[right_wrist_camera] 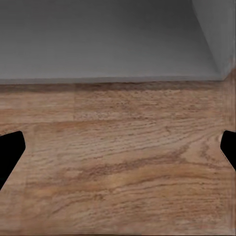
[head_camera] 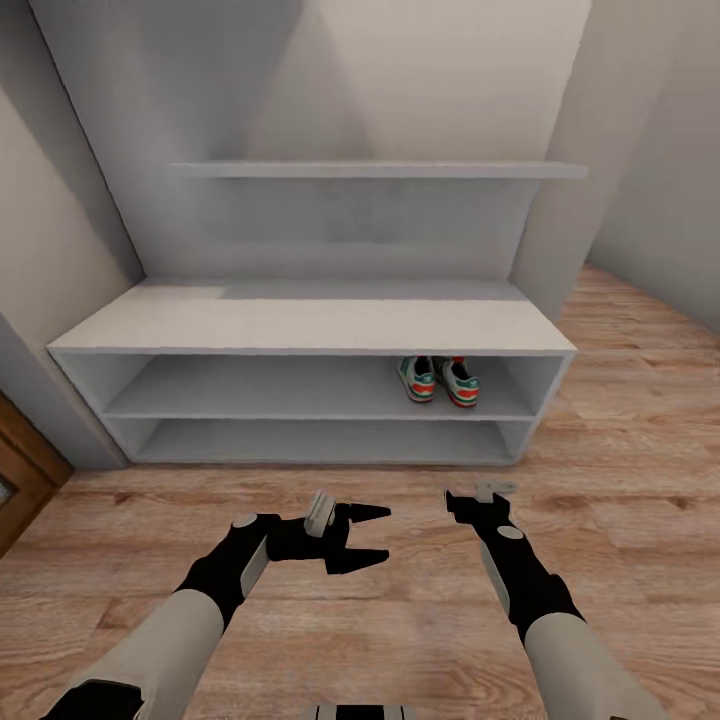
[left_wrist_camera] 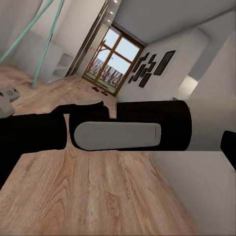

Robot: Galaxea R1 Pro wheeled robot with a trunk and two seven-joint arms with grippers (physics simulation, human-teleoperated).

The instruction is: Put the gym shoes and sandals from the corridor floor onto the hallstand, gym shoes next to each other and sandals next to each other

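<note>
The two gym shoes [head_camera: 440,380] stand side by side, heels toward me, at the right end of the hallstand's [head_camera: 300,322] middle shelf. My left gripper [head_camera: 385,534] hovers open over the corridor floor [head_camera: 400,620] in front of the rack, fingers pointing right, nothing between them. My right gripper [head_camera: 478,497] hangs just right of it, pointing at the rack's base. In the right wrist view its fingertips [right_wrist_camera: 11,147] sit wide apart over bare planks, so it is open and empty. Two small dark shapes [left_wrist_camera: 98,90] lie far down the corridor, too small to identify as the sandals.
The rack's lowest shelf [head_camera: 320,440] and bench top carry nothing. An upper shelf [head_camera: 380,170] runs above. Walls close in on both sides, with a wooden door frame [head_camera: 25,470] at the left. My right forearm [left_wrist_camera: 118,135] crosses the left wrist view. A glazed door [left_wrist_camera: 110,61] ends the corridor.
</note>
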